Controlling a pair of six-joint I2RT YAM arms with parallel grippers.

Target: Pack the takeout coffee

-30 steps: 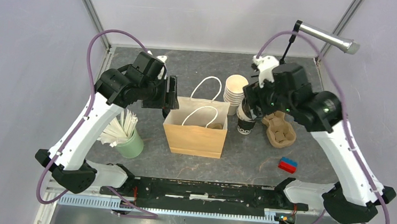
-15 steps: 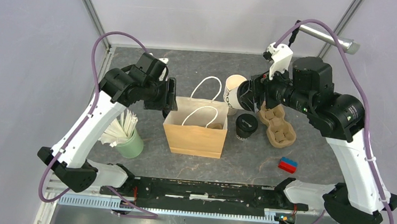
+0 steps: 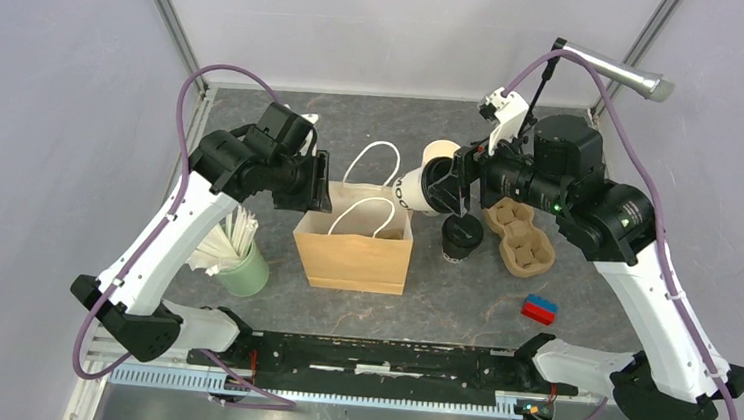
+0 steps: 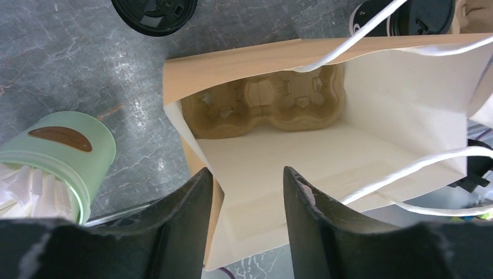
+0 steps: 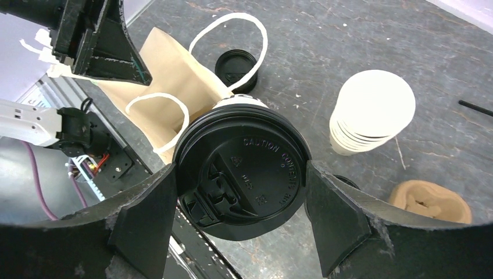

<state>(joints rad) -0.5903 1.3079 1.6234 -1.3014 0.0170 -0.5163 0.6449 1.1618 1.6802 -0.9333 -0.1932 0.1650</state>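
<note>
A brown paper bag [image 4: 244, 58] stands open on the grey table [image 4: 70, 70], its near wall between the left fingers [image 4: 180, 221], with a pulp cup carrier [image 4: 261, 102] inside. A green holder [image 4: 64, 148] sits just beside them. Stacked lidless cups [image 5: 372, 110] stand beyond the right fingers [image 5: 334, 215].

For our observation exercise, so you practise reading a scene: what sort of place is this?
Probably a robotics lab cell staged as a coffee takeout counter: two robot arms bolted to a walled grey table, with a paper bag, a lidded cup and a stack of cups.
</note>
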